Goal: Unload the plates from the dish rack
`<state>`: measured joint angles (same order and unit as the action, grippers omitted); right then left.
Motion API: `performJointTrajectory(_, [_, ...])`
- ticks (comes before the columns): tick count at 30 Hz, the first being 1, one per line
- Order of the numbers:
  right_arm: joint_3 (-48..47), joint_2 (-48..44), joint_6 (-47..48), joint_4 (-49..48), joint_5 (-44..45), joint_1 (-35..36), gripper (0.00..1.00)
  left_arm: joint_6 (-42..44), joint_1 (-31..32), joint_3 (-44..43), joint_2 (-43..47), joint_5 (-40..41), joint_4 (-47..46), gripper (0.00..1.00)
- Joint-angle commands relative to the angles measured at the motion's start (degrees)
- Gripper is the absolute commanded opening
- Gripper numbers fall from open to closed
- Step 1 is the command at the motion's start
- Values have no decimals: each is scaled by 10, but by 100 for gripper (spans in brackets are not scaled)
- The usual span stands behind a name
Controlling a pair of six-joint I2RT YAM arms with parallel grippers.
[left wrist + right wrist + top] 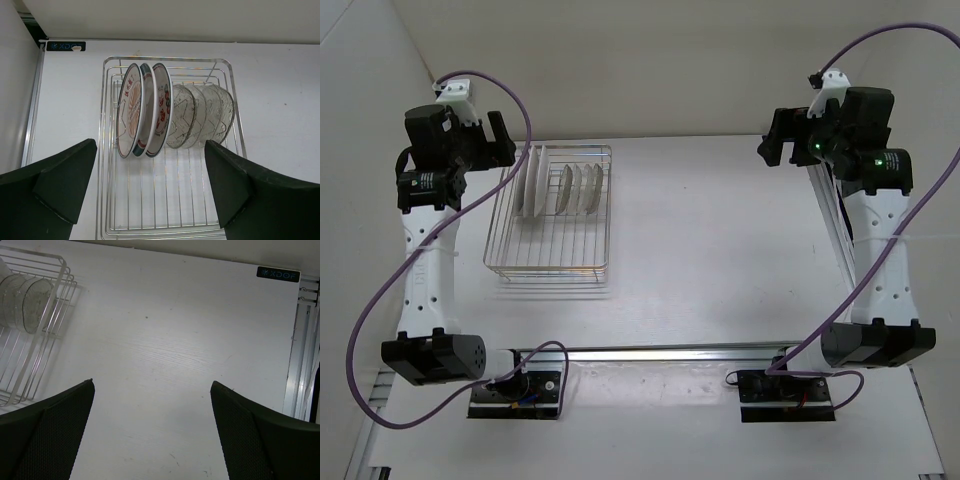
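A white table (720,250) edged by an aluminium rail (660,351).

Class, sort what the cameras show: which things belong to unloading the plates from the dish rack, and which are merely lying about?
Belongs to the job:
dish rack
white painted plates
clear glass plates
left gripper, open
right gripper, open

Just there:
table
purple cables
aluminium rail
XDOF label

Plates (165,112) upright in dish rack (106,150)
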<state>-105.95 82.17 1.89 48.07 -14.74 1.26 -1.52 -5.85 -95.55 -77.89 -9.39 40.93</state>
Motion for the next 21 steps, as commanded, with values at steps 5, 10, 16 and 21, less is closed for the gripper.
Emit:
performJointTrajectory(5, [15,-21,-1,-21,-21,-13,100,-1,-2,-2,27,8,-1,100])
performJointTrajectory(10, [52,-35,20,-34,-29,-13,100,5,-2,3,33,14,-11,100])
performJointTrajectory(16, [84,-40,31,-34,-11,-13,100,17,-8,51,38,32,-64,100])
performJointTrajectory(21, [115,-57,43,-34,-6,-13,100,17,-51,21,-36,-73,-71,100])
